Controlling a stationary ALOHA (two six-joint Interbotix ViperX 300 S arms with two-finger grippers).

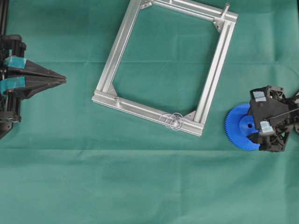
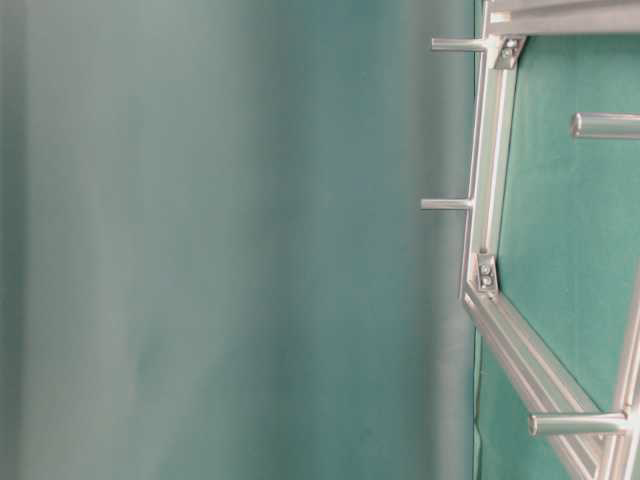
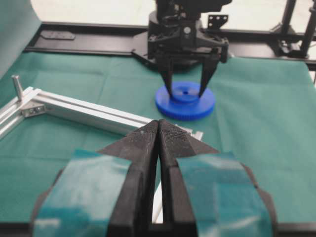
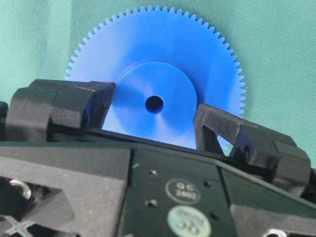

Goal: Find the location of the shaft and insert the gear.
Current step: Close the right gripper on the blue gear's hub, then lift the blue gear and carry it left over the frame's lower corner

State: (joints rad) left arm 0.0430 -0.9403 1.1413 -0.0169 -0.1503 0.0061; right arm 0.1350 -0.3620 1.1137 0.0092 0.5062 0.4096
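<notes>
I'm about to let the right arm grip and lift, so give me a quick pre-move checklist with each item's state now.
1. Right gripper fingers straddle the raised hub of the large blue toothed plastic gear: ok.
2. Fingers against the hub: ok, no gaps show.
3. Gear lies flat on the green cloth: ok.
4. Centre hole unobstructed: ok.
5. Tiny silver pin shaft on the aluminium frame unobstructed: ok.
6. Left gripper shut, away from the frame: ok.
</notes>
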